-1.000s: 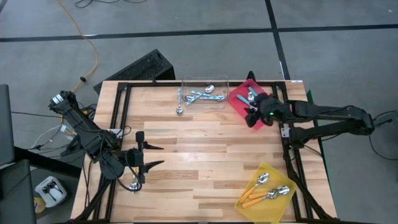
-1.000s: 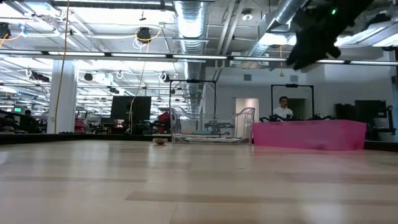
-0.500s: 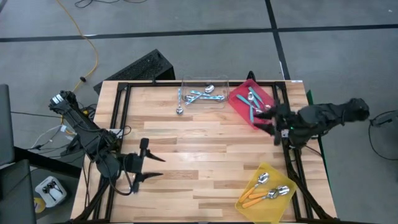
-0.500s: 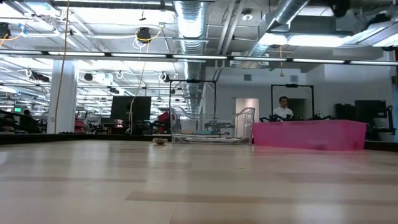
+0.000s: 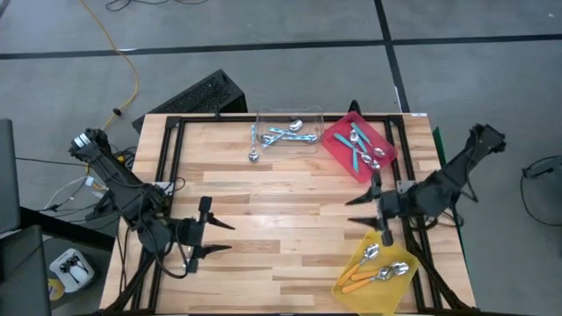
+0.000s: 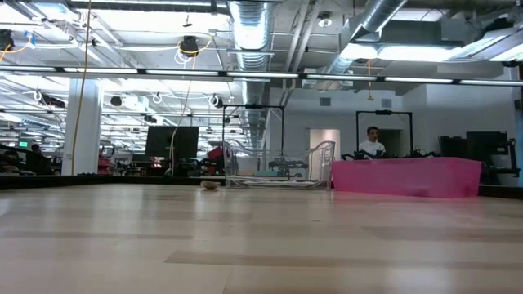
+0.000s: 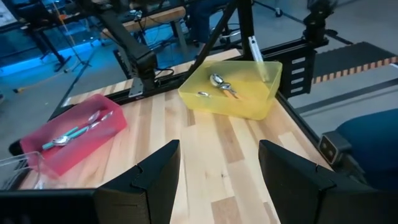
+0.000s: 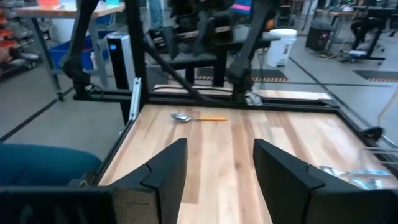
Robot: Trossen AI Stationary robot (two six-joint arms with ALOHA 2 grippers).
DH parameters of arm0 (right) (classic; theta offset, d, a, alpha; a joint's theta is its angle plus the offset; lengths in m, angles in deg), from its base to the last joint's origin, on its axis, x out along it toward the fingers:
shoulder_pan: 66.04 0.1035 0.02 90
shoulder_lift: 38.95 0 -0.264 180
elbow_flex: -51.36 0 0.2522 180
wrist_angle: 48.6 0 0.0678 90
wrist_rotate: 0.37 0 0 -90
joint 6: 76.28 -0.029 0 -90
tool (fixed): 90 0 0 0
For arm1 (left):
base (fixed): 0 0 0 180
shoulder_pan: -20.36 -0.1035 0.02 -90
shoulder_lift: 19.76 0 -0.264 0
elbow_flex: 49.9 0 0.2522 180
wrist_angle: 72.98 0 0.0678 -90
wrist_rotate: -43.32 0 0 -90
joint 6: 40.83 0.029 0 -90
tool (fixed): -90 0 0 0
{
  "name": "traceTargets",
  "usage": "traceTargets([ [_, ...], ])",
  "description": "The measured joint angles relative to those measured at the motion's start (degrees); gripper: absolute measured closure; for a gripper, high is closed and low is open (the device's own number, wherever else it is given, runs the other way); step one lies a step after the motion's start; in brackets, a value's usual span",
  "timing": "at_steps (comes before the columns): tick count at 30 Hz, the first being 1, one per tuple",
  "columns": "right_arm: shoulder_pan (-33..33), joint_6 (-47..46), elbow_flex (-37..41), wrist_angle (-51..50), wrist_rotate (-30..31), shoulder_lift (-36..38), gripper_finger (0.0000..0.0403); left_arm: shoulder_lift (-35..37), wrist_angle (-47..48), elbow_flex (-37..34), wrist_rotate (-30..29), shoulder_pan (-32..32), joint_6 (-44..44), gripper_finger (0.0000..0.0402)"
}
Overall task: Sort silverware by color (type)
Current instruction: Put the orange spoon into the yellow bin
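Observation:
The silverware lies sorted in three trays: light-blue-handled spoons in the clear tray (image 5: 288,132), teal ones in the red tray (image 5: 358,145), orange ones in the yellow tray (image 5: 378,268). One light-blue spoon (image 5: 254,151) lies on the table by the clear tray's left wall. An orange-handled spoon (image 8: 199,117) lies near the table's left edge. My right gripper (image 5: 357,209) hangs open above the table between the red and yellow trays, pointing left. My left gripper (image 5: 221,236) hangs open near the left edge, pointing right. Both are empty.
Black frame rails (image 5: 171,167) run along the table's left, far and right edges. The wide middle of the wooden table (image 5: 281,211) lies between the two grippers. In the low view a person (image 6: 373,143) stands far off in the room behind the red tray (image 6: 406,175).
My right gripper has left its place over the red tray, swinging toward the near edge and rising out of the low view. It has turned until it points toward the table's left. Its fingers stay open and empty. My left gripper has swung slightly toward the near edge.

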Motion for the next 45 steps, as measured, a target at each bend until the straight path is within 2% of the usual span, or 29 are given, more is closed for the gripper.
traceTargets([
  [8, 0.41, 0.01, 0.00, 11.96, -0.02, -13.03, 0.0196, -1.65, 0.06, 0.00, -0.16, 0.00, -0.76, 0.0199],
  [12, -0.43, 2.71, 0.00, 22.29, -0.04, -20.95, 0.0196, -2.19, 0.08, 0.00, -0.21, 0.00, -1.11, 0.0199],
  [20, -3.58, 8.48, -0.04, 44.95, -0.06, -36.81, 0.0196, -2.13, 1.93, 0.00, -1.82, 0.00, -8.33, 0.0199],
  [25, -6.03, 9.00, -0.04, 55.46, -0.07, -44.01, 0.0196, -2.13, 6.43, 0.00, -9.57, 0.00, -13.18, 0.0199],
  [28, -7.04, 8.95, -0.04, 59.30, -0.09, -46.51, 0.0196, -2.11, 12.41, 0.01, -9.68, -0.03, -20.35, 0.0199],
  [31, -7.55, 6.38, -0.07, 59.67, -0.22, -48.10, 0.0196, -2.06, 16.17, -1.29, -4.86, 0.33, -28.23, 0.0199],
  [36, -7.56, 4.89, -0.07, 59.63, -0.26, -49.63, 0.0196, -2.08, 15.61, -6.28, 3.97, 3.74, -37.30, 0.0199],
  [39, -7.56, 4.72, -0.07, 59.10, -0.33, -49.74, 0.0196, -2.08, 16.22, -9.84, 5.54, 5.59, -49.61, 0.0199],
  [45, -7.88, 4.44, -0.07, 58.94, -0.33, -49.74, 0.0196, -2.08, 17.51, -15.97, 7.69, 7.49, -81.43, 0.0202],
])
